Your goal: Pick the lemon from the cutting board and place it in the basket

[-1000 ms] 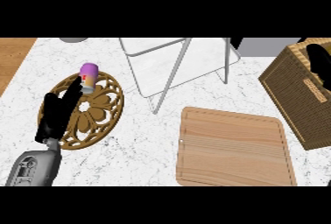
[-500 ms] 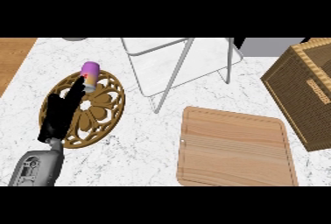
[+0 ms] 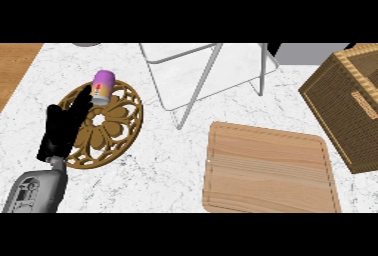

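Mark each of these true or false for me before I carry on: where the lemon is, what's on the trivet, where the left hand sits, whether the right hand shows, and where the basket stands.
1. A lemon lies on the cutting board. False: the board's top is bare, and no lemon shows anywhere.
2. A purple-capped bottle stands at the far edge of the round wooden trivet. True.
3. The left hand lies over the trivet's left side, fingers straight. True.
4. The right hand is over the cutting board. False: it is not in view.
5. The wicker basket stands left of the trivet. False: it is at the right edge, beyond the board.
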Available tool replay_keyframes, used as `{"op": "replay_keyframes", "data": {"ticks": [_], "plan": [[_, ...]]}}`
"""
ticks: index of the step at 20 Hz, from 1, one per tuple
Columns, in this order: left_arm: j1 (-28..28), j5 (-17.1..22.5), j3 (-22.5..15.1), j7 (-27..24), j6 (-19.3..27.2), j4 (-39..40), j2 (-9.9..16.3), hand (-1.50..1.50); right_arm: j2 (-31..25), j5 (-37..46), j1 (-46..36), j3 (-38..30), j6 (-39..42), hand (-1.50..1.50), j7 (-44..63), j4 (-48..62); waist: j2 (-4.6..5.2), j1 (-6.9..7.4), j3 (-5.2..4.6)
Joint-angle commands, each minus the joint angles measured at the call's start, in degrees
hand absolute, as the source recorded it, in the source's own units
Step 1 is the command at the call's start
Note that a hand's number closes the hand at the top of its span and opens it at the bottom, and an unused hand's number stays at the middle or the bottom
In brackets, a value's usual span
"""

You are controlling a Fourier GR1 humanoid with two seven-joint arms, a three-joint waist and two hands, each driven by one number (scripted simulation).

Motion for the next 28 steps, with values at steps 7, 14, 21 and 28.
{"op": "replay_keyframes", "data": {"ticks": [7,14,21,28], "plan": [[-0.2,-1.1,-0.9,1.1,0.7,-0.4,-1.4,0.0,-3.0,2.2,0.8,1.4,-7.4,1.5,-17.2,18.7,-0.18,-0.06,-0.02],[1.3,-0.8,-0.5,-3.1,0.0,1.7,-1.5,0.0,-2.5,2.0,-0.4,-0.1,-11.0,1.5,-24.5,33.5,0.01,0.28,-0.01],[1.5,-1.5,-0.8,-2.9,0.6,0.2,-1.6,0.0,0.5,-0.9,-3.5,-4.5,-17.0,-1.5,-26.1,44.4,0.13,0.77,0.04],[1.0,-1.9,-0.9,-1.2,0.6,1.1,-1.7,0.0,1.7,-7.1,-4.0,-10.7,-23.2,-1.5,-29.1,44.4,-0.09,0.14,0.03]]}}
